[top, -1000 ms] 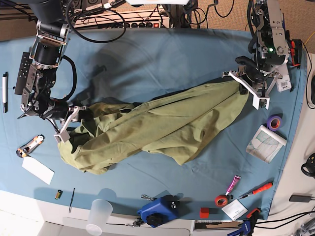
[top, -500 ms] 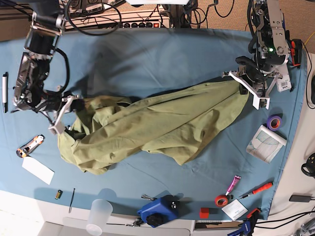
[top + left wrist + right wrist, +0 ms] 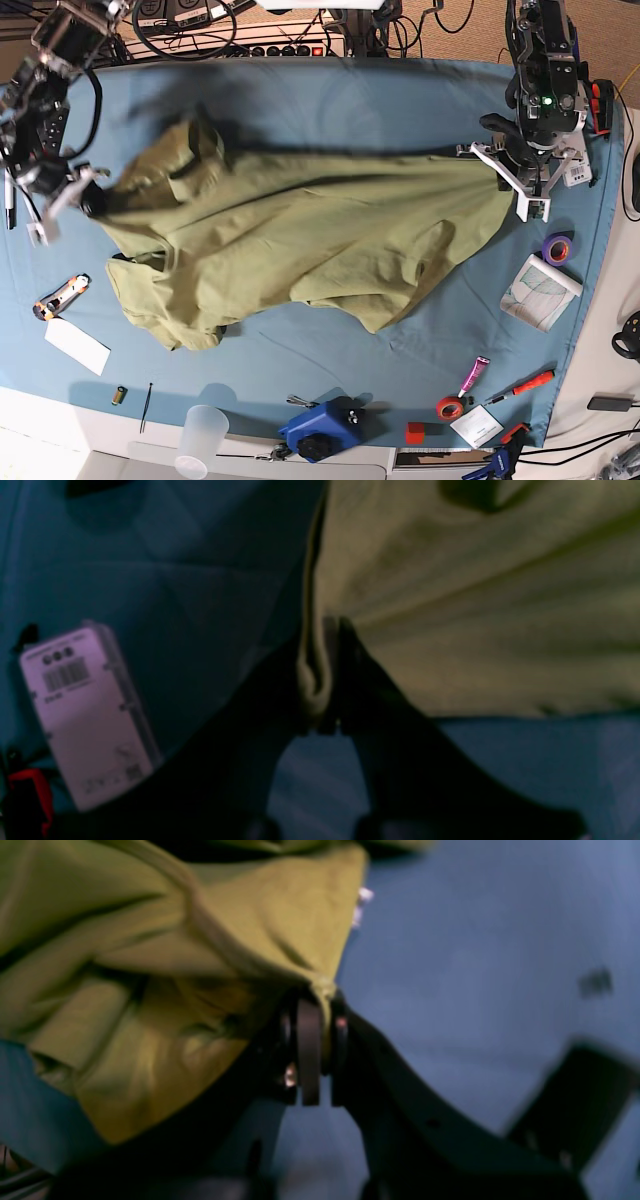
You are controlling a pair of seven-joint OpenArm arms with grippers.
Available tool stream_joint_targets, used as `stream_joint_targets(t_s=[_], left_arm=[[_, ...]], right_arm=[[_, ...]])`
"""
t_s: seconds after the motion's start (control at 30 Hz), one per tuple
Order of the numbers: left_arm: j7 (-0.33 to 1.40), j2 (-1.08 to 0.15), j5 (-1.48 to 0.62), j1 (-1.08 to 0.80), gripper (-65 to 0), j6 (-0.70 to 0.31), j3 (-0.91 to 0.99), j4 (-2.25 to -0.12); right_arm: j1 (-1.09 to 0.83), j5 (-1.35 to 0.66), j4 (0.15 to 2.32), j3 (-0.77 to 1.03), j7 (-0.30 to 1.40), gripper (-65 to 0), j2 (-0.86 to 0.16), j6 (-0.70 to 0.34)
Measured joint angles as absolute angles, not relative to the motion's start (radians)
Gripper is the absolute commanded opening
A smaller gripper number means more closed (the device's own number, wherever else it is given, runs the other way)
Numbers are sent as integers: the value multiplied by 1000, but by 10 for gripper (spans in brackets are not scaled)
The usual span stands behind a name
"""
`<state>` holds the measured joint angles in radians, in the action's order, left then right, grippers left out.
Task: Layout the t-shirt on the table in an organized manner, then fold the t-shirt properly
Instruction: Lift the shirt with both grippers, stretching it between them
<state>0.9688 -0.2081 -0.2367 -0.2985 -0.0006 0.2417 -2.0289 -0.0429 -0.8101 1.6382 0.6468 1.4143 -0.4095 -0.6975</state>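
t-shirt (image 3: 300, 240) hung stretched over the table (image 3: 330, 110), left gripper (image 3: 327, 680) and right gripper (image 3: 320, 1040) each clamped on opposite edges, apparently to spread it flat.

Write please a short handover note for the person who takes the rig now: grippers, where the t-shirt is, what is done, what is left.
Left gripper: shut on the t-shirt edge, at the base view's right.
Right gripper: shut on the t-shirt at the opposite end, base view's left.
T-shirt: stretched between both grippers across the table, wrinkled, one end bunched.
Done: both ends gripped, cloth spread wide.
Left: flatten it neatly, then fold.
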Motion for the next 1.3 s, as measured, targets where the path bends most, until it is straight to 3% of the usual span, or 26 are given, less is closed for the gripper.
stream_joint_targets(t_s=[0.33,0.63,0.93,1.13,1.3], left_arm=[[1160,-208,-238,-299,-650,-1,242,-2029],[1161,-209,-247,-354,-650,-2,241,-2029],[1175,-209,-236,-356,-650,-1,242,-2086],[1161,-212,-236,-387,-650,-1,243,-2288],[1152,-212,-175,-467,-650,-4,242,-2337]], right_arm=[[-205,-814,1638,733,1414,-650,-406,-698],[-224,-818,1638,831,1414,-650,-401,-698],[-222,-1152,1638,831,1414,-650,-402,-697],[-220,-1185,1688,832,1421,-650,-401,-696],[-219,-1220,1901,900,1425,-650,-404,-695]])
